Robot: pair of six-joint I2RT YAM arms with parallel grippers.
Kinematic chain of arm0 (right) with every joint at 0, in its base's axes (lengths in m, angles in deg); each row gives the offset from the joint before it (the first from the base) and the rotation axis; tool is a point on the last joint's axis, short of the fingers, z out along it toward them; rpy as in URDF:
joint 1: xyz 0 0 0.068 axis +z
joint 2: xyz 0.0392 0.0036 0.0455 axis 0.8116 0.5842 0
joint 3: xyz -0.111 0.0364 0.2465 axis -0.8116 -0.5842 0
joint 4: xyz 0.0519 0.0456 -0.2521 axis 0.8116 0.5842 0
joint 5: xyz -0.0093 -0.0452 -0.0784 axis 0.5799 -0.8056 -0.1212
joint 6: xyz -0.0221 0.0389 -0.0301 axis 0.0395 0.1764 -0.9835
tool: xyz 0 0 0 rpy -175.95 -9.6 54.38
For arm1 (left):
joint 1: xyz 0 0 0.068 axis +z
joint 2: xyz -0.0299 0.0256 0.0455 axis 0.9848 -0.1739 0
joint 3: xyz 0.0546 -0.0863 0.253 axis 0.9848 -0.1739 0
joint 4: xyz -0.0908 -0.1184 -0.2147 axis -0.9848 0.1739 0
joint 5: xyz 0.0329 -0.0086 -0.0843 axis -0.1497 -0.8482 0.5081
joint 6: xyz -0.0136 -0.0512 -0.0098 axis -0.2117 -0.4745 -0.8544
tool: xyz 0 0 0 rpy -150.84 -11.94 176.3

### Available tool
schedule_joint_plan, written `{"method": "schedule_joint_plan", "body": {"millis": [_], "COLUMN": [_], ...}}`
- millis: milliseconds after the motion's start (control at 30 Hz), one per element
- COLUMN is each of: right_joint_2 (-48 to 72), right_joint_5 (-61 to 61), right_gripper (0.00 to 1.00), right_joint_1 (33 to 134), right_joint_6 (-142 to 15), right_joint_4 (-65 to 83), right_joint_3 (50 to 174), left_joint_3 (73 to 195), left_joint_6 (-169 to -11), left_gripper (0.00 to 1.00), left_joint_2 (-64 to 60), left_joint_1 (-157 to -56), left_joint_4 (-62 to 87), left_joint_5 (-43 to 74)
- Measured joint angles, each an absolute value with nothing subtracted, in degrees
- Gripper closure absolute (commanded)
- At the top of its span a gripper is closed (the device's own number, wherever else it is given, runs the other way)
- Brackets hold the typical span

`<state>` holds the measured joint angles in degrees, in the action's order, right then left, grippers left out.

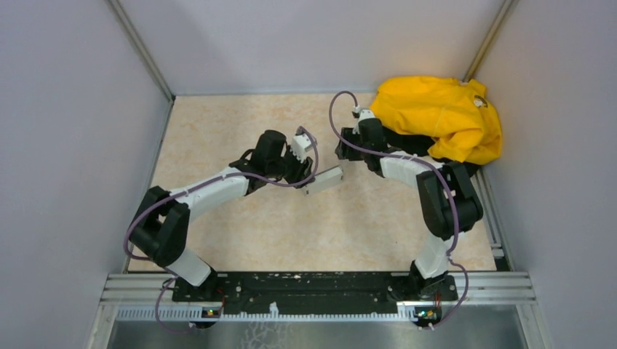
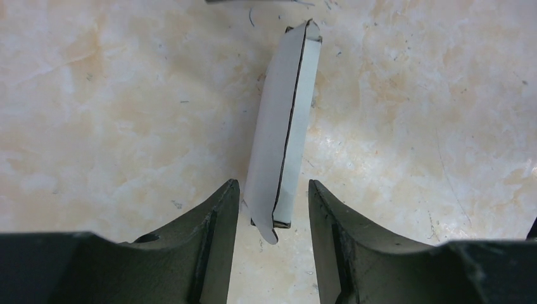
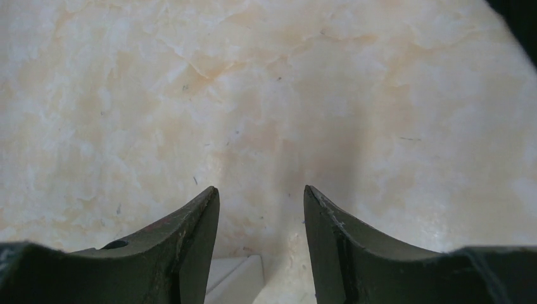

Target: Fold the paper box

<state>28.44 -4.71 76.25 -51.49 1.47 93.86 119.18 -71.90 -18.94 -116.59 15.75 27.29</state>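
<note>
Marbled table point(image 1: 240, 240) below: paper box point(image 2: 278, 126) sits edgewise between my slack left pincer point(image 2: 273, 182) (gap showing); right pincer point(image 3: 261, 187) gapes empty. Mid-fold, I judge; next needs firm clamping

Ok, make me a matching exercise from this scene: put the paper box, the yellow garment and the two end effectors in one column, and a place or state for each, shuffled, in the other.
Things:
1. paper box
2. yellow garment
3. left end effector
4. right end effector

Places or states:
A. heaped at the far right corner of the table
B. open above bare table, holding nothing
C. pale and thin, between two dark fingers
D. straddling the pale cardboard

Pairs: 1-C, 2-A, 3-D, 4-B
</note>
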Motion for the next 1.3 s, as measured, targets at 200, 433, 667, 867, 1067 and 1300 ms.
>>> {"method": "schedule_joint_plan", "body": {"millis": [200, 433, 667, 867, 1067, 1300], "right_joint_2": [34.7, 34.6, 29.9, 24.2, 22.0, 16.1], "right_joint_5": [1.6, 7.2, 9.0, 9.0, 6.7, -0.3], "right_gripper": [0.53, 0.56, 0.57, 0.57, 0.51, 0.57], "right_joint_1": [76.2, 76.2, 76.3, 77.3, 78.3, 81.9], "right_joint_6": [-51.5, -51.5, -51.4, -51.3, -52.1, -56.0], "right_joint_4": [-0.8, -4.4, -5.0, -5.4, -2.9, 4.0], "right_joint_3": [96.0, 94.2, 85.9, 80.4, 79.8, 80.2], "left_joint_3": [119.2, 116.3, 112.9, 110.2, 107.5, 101.1], "left_joint_6": [-73.0, -80.3, -87.6, -90.7, -92.8, -97.6], "left_gripper": [0.49, 0.46, 0.46, 0.46, 0.48, 0.90], "left_joint_2": [-13.2, -3.4, 4.7, 5.1, 5.1, 4.8], "left_joint_1": [-116.6, -115.5, -112.8, -111.9, -111.7, -111.7], "left_joint_4": [15.7, 16.2, 18.4, 20.1, 20.5, 16.6], "left_joint_5": [25.3, 15.2, 5.9, 4.7, 6.6, 13.7]}}
